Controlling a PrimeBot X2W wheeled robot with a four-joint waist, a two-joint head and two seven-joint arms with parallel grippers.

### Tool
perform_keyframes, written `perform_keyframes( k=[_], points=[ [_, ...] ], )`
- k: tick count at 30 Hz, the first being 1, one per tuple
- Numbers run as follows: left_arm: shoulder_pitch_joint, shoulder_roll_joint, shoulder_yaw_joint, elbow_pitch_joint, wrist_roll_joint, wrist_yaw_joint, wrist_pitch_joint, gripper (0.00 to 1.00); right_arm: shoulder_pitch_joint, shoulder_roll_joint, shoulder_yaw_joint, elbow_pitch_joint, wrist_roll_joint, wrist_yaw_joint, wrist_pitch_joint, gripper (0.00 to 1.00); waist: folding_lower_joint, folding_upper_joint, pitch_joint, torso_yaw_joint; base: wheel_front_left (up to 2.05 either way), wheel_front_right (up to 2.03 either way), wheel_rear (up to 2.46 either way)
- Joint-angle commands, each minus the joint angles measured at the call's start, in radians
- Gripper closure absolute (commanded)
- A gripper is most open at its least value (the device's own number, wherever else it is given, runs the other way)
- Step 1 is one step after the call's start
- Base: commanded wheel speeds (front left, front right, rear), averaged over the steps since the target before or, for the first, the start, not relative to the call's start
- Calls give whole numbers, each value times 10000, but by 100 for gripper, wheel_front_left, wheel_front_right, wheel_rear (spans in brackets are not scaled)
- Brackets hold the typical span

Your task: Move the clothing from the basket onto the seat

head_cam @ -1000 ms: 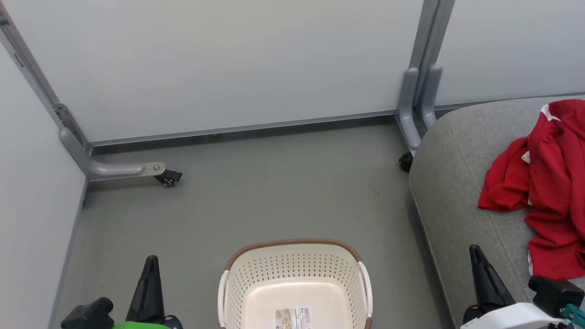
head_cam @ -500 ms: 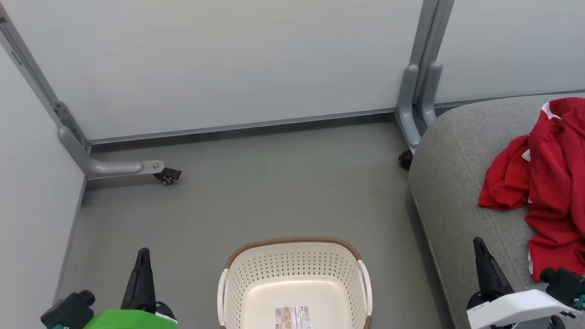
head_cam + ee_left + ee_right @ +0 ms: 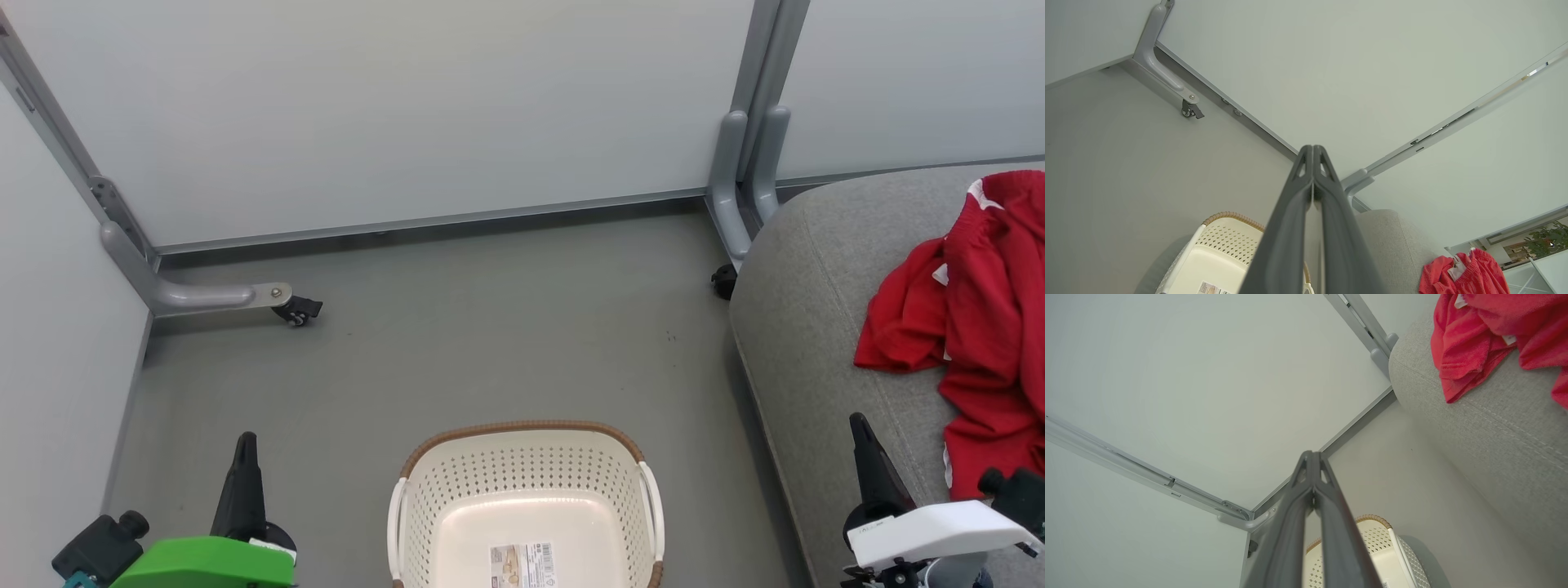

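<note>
Red clothing (image 3: 980, 327), crumpled, with white patches, heaped on the grey fabric seat (image 3: 808, 327) at right. On the floor (image 3: 490, 343), well apart from it, a cream perforated basket (image 3: 522, 482) with brown woven rim; barcode sticker (image 3: 522, 565) on its bottom, print too small to read. Left gripper (image 3: 245, 441) and right gripper (image 3: 857, 420) pinched closed, holding nothing.

Left hand (image 3: 245, 445): lower left, fingers pressed together, tips pointing up, nothing held. Green wrist cover (image 3: 204, 562) beneath. Right hand (image 3: 859, 425): lower right, fingers together, upright, nothing held. White wrist cover (image 3: 939, 531) beneath.
</note>
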Motion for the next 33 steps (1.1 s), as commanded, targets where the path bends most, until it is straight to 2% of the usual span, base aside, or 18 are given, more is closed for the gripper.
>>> perform_keyframes(
  k=[1, 33],
  points=[
    [-338, 80, 76, -60, -321, -63, 73, 100, -293, -80, -41, -52, 349, -3, 70, 100, 0, 0, 7, -1, 0, 0, 0],
    [-959, 86, 516, 337, -3656, -223, 955, 100, -891, -111, -259, 389, 3798, -5, 949, 100, 0, 0, 163, -24, 0, 0, 0]
  ],
)
